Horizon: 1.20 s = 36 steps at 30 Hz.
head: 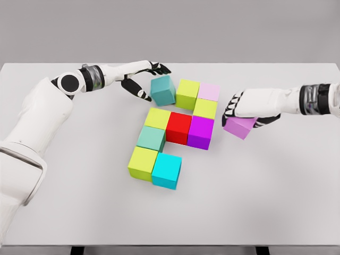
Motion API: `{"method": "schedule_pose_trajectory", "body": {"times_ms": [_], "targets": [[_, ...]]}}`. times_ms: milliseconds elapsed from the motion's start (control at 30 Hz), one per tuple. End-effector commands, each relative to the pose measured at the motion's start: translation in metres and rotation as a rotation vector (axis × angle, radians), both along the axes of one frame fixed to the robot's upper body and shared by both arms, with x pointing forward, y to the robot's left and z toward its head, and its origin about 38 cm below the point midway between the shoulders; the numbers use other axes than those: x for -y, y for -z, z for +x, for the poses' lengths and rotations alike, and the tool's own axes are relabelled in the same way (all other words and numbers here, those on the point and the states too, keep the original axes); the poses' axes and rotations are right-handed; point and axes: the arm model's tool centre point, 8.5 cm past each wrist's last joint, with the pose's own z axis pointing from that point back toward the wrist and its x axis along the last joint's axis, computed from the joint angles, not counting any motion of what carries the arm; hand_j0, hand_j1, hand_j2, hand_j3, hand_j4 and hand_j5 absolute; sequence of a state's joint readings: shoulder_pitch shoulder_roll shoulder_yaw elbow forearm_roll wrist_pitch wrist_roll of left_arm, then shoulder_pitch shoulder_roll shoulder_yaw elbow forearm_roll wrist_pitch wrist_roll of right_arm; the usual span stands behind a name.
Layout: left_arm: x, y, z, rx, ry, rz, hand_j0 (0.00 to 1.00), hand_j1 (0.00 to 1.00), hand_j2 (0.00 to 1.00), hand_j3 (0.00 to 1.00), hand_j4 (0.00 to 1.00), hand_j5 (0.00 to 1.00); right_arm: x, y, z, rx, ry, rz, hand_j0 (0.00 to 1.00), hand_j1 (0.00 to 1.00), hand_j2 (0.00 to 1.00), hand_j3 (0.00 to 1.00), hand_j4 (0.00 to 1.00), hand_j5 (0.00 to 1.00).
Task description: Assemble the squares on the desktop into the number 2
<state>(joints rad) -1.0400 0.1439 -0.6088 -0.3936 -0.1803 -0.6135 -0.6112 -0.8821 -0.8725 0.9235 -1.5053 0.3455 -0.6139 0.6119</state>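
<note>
Centrally, colored cubes (178, 127) cluster on a white table (276, 202). Left hand (144, 78) spreads beside a teal cube (163, 90); right hand (249, 109) grasps a purple cube (239, 127).

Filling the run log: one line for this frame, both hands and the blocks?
left hand: open, at teal block | right hand: shut on purple block, apart from the cluster | table: number incomplete

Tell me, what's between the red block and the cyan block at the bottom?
In the head view, an empty gap sits between the red block and the cyan block.
</note>
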Motion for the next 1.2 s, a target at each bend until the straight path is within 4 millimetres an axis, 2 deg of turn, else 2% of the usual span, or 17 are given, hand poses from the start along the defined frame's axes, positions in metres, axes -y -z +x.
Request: {"method": "schedule_pose_trajectory", "body": {"times_ms": [0, 133, 233, 300, 333, 367, 433, 467, 567, 600, 633, 700, 767, 900, 1033, 1167], "targets": [[0.0, -0.001, 0.001, 0.0, -0.005, -0.014, 0.91, 0.91, 0.91, 0.91, 0.91, 0.91, -0.009, -0.006, -0.009, 0.014, -0.039, 0.005, 0.59, 0.59, 0.59, 0.59, 0.59, 0.59], [-0.003, -0.003, 0.001, 0.002, -0.012, -0.014, 0.92, 0.92, 0.92, 0.92, 0.92, 0.92, -0.005, -0.001, -0.022, 0.002, -0.056, -0.011, 0.59, 0.59, 0.59, 0.59, 0.59, 0.59], [-0.017, -0.018, 0.01, 0.014, -0.046, -0.004, 0.97, 0.97, 0.97, 0.97, 0.97, 0.97, 0.001, 0.003, -0.035, -0.013, -0.066, -0.029, 0.59, 0.59, 0.59, 0.59, 0.59, 0.59], [-0.043, -0.027, 0.014, 0.026, -0.088, 0.019, 0.98, 0.98, 0.98, 0.98, 0.98, 0.98, -0.004, 0.006, -0.043, -0.018, -0.09, -0.029, 0.59, 0.59, 0.59, 0.59, 0.59, 0.59], [-0.05, -0.032, 0.016, 0.033, -0.097, 0.026, 1.0, 1.0, 1.0, 1.0, 1.0, 1.0, -0.003, 0.005, -0.045, -0.018, -0.092, -0.033, 0.59, 0.59, 0.59, 0.59, 0.59, 0.59], [-0.075, -0.036, 0.016, 0.04, -0.133, 0.051, 1.0, 1.0, 1.0, 1.0, 1.0, 1.0, -0.006, 0.009, -0.052, -0.03, -0.109, -0.031, 0.59, 0.59, 0.59, 0.59, 0.59, 0.59], [-0.102, -0.043, 0.014, 0.055, -0.168, 0.07, 1.0, 1.0, 1.0, 1.0, 1.0, 1.0, -0.014, 0.014, -0.061, -0.043, -0.143, -0.032, 0.59, 0.59, 0.59, 0.59, 0.59, 0.59], [-0.107, -0.044, 0.014, 0.06, -0.167, 0.092, 1.0, 1.0, 1.0, 1.0, 1.0, 1.0, -0.018, 0.019, -0.066, -0.058, -0.158, -0.035, 0.59, 0.59, 0.59, 0.59, 0.59, 0.59], [-0.104, -0.068, 0.01, 0.177, -0.08, 0.254, 1.0, 1.0, 1.0, 1.0, 1.0, 1.0, -0.019, 0.022, -0.067, -0.066, -0.164, -0.036, 0.58, 0.58, 0.58, 0.58, 0.58, 0.58], [-0.111, -0.067, 0.006, 0.194, -0.068, 0.291, 1.0, 1.0, 1.0, 1.0, 1.0, 1.0, -0.02, 0.025, -0.069, -0.076, -0.169, -0.038, 0.58, 0.58, 0.58, 0.58, 0.58, 0.58], [-0.116, -0.069, 0.001, 0.212, -0.06, 0.304, 1.0, 1.0, 1.0, 1.0, 1.0, 1.0, -0.023, 0.031, -0.071, -0.093, -0.179, -0.043, 0.58, 0.58, 0.58, 0.58, 0.58, 0.58], [-0.109, -0.08, 0.0, 0.249, -0.036, 0.296, 1.0, 1.0, 1.0, 1.0, 1.0, 1.0, -0.026, 0.037, -0.074, -0.109, -0.191, -0.048, 0.58, 0.58, 0.58, 0.58, 0.58, 0.58], [-0.104, -0.081, 0.001, 0.254, -0.029, 0.301, 1.0, 1.0, 1.0, 1.0, 1.0, 1.0, -0.033, 0.041, -0.076, -0.12, -0.207, -0.041, 0.56, 0.56, 0.56, 0.56, 0.56, 0.56], [-0.095, -0.071, 0.0, 0.236, 0.014, 0.376, 1.0, 1.0, 1.0, 1.0, 1.0, 1.0, -0.05, 0.05, -0.08, -0.14, -0.251, -0.028, 0.56, 0.56, 0.56, 0.56, 0.56, 0.56], [-0.094, -0.06, 0.001, 0.242, 0.04, 0.519, 1.0, 1.0, 1.0, 1.0, 1.0, 1.0, -0.078, 0.051, -0.082, -0.143, -0.325, -0.024, 0.56, 0.56, 0.56, 0.56, 0.56, 0.56], [-0.089, -0.047, -0.002, 0.228, 0.08, 0.602, 1.0, 1.0, 1.0, 1.0, 1.0, 1.0, -0.087, 0.05, -0.082, -0.142, -0.348, -0.02, 0.57, 0.57, 0.57, 0.57, 0.57, 0.57]]}}
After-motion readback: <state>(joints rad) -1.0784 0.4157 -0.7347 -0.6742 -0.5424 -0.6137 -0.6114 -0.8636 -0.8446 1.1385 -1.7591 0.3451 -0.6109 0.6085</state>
